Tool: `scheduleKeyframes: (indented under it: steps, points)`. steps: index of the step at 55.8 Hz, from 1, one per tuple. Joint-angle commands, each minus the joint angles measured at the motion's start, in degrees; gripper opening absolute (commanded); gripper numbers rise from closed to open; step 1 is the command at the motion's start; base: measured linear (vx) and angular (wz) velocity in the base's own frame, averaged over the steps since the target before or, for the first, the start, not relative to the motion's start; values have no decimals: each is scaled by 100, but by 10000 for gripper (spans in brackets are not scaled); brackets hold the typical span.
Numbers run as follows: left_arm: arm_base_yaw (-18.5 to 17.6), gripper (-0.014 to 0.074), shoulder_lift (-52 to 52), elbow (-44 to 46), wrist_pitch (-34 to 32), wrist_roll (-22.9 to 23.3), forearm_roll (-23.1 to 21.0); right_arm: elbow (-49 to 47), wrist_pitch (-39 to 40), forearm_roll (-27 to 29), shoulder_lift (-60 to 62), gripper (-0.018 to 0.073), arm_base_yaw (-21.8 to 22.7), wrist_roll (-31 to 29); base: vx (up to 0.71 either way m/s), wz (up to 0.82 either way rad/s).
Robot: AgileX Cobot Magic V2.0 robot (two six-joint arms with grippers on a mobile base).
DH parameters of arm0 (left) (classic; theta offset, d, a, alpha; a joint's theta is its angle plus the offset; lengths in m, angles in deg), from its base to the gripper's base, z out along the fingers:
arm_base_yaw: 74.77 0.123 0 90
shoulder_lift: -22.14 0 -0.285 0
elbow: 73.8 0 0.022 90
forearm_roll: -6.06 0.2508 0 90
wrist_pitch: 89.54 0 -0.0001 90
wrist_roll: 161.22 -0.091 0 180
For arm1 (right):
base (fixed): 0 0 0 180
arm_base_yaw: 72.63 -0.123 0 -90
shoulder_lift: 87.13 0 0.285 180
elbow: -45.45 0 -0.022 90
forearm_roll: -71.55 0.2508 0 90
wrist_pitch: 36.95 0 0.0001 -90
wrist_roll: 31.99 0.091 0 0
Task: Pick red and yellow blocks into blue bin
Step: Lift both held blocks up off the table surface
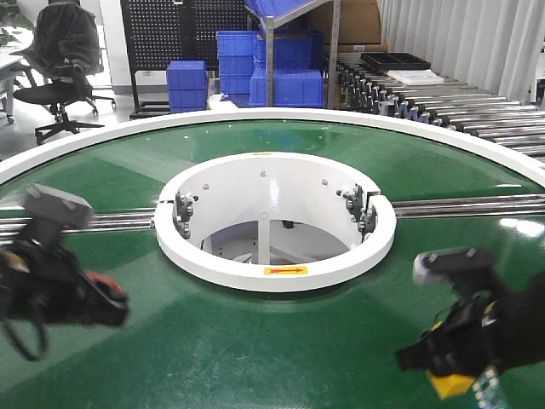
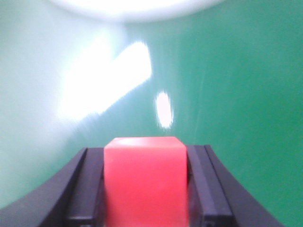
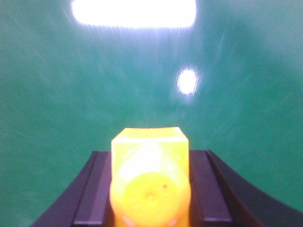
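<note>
My left gripper [image 1: 109, 294] is shut on a red block [image 2: 144, 182], which fills the space between its black fingers [image 2: 87, 189] above the green belt; a bit of the red block [image 1: 104, 282] shows at its tip in the front view. My right gripper [image 1: 443, 366] is shut on a yellow block [image 3: 150, 182], held between its fingers [image 3: 92, 189] over the belt; the yellow block [image 1: 451, 385] peeks out under the arm at the lower right. No blue bin shows within reach of either gripper; only stacked blue bins [image 1: 187, 85] stand far behind the table.
The green ring conveyor [image 1: 255, 358] circles a white central hub [image 1: 272, 217] with an open well. A metal rail [image 1: 460, 207] crosses the belt. A roller conveyor [image 1: 460, 111] runs at the back right. An office chair [image 1: 60, 60] stands at the back left.
</note>
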Motion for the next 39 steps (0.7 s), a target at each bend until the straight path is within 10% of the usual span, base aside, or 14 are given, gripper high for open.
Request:
scheduleKeyframes:
  steps: [1, 39]
  points:
    - [-3, -1, 824, 40, -341, 39, -99, -123, 277, 6, 876, -11, 2, -133, 0, 0]
    - [-3, -1, 3888, -2800, -2209, 380, -104, 2324, 2503, 159, 4769, -11, 2, -257, 0, 0]
